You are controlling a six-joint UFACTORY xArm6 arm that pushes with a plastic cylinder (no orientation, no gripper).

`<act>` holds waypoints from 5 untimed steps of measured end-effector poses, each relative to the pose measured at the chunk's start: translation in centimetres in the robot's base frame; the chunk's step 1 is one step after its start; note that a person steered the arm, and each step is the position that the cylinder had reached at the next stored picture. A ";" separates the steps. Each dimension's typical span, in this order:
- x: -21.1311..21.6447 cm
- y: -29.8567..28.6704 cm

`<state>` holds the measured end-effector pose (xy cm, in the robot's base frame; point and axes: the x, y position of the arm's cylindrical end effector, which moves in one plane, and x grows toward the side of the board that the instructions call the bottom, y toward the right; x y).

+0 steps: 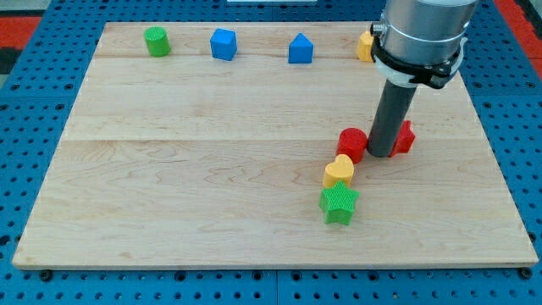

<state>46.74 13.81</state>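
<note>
My tip (381,155) stands on the board right of centre, wedged between two red blocks. A red round block (352,144) sits just to its left, touching or nearly touching the rod. A second red block (404,137) peeks out from behind the rod on the right, its shape partly hidden. Below the round red one lies a yellow heart-shaped block (339,170), and a green star block (340,204) sits right under that.
Along the view's top edge of the wooden board (169,195) stand a green cylinder (156,41), a blue cube-like block (223,44), a blue house-shaped block (300,49) and a yellow block (365,45) partly hidden by the arm.
</note>
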 end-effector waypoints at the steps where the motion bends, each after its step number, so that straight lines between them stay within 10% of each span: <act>1: 1.6 0.2; 5: -3.6 2.1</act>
<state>43.10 15.94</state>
